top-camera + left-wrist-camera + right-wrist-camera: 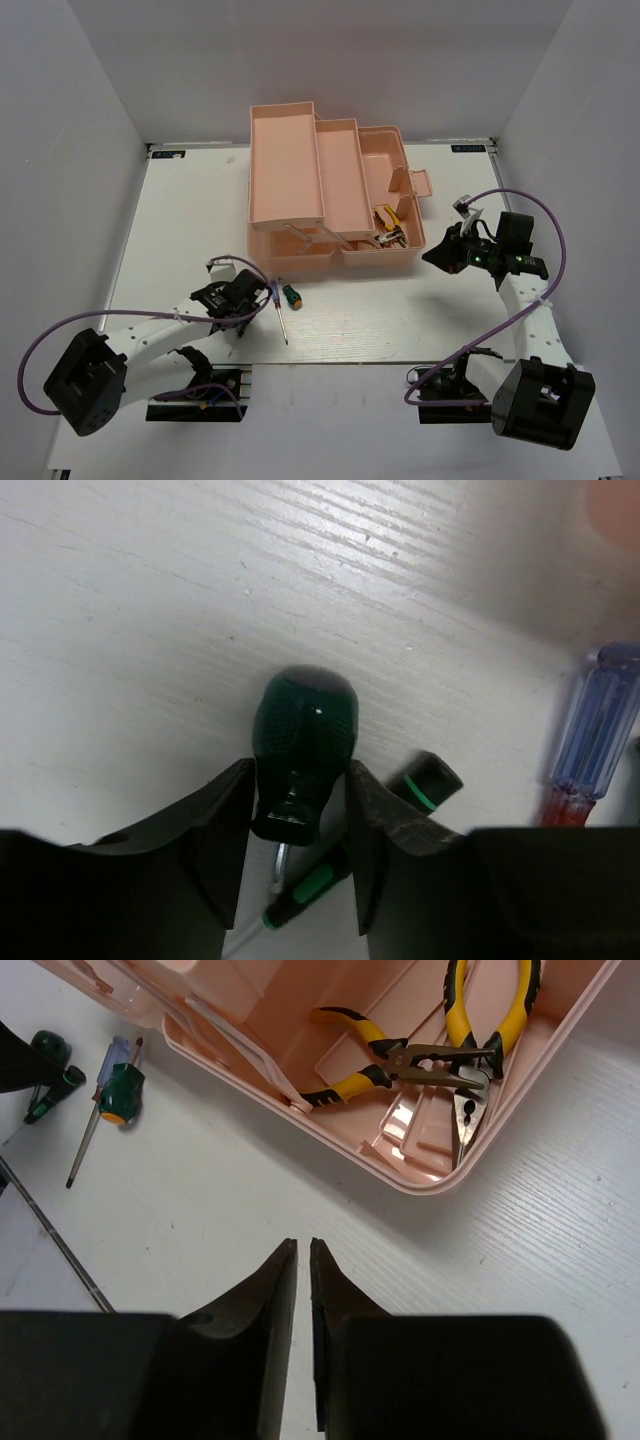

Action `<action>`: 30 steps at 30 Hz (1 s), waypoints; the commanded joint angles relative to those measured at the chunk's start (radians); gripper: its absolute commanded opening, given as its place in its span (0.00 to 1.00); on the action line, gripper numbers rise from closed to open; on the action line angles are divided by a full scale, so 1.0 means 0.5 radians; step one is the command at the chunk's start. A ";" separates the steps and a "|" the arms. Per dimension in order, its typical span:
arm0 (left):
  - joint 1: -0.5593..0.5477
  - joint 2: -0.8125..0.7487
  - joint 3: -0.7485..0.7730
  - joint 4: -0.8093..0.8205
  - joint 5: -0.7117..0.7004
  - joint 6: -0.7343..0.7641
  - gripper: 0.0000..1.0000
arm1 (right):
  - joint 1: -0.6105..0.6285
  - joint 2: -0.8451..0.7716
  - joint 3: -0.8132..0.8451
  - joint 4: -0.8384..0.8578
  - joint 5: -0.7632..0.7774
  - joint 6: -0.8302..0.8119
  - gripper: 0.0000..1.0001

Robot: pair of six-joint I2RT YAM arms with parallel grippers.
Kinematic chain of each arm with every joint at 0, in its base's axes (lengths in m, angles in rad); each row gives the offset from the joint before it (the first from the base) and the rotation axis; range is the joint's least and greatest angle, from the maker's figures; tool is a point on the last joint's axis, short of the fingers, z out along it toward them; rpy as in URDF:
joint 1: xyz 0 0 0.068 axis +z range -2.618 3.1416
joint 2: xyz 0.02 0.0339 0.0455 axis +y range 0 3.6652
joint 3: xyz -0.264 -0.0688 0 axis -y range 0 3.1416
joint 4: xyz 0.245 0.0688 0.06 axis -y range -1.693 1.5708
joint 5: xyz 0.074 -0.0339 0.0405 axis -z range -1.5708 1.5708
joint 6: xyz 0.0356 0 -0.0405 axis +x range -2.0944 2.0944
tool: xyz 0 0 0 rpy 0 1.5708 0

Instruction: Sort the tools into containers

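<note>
Top view: an open peach-pink translucent plastic toolbox (300, 180) sits at 12 o'clock on a white wooden table (400, 320). The left gripper (250, 300) is low at the box's 7 o'clock. The right gripper (440, 255) is just off its 4 o'clock corner.

Left wrist view: both black fingers (225, 830) straddle the neck of a dark green bulb-handled screwdriver (305, 730). A clear blue-handled screwdriver (600, 720) lies at 3 o'clock.

Right wrist view: the fingers are pressed almost together above the table. At 1 o'clock, two yellow-handled pliers (440, 1058) lie overlapping in the toolbox's bottom compartment
</note>
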 commanded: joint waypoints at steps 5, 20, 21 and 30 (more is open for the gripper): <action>0.010 -0.013 -0.004 0.069 0.073 -0.062 0.25 | -0.012 -0.036 0.074 -0.007 -0.052 -0.017 0.32; -0.033 -0.740 0.342 0.098 0.219 0.486 0.00 | -0.015 -0.026 0.071 -0.028 -0.113 -0.041 0.54; -0.033 -0.770 0.342 0.175 0.381 0.587 0.00 | -0.012 -0.014 0.068 -0.037 -0.116 -0.047 0.46; -0.033 -0.787 0.459 0.921 1.152 1.229 0.00 | -0.009 0.056 0.114 -0.096 -0.144 -0.075 0.00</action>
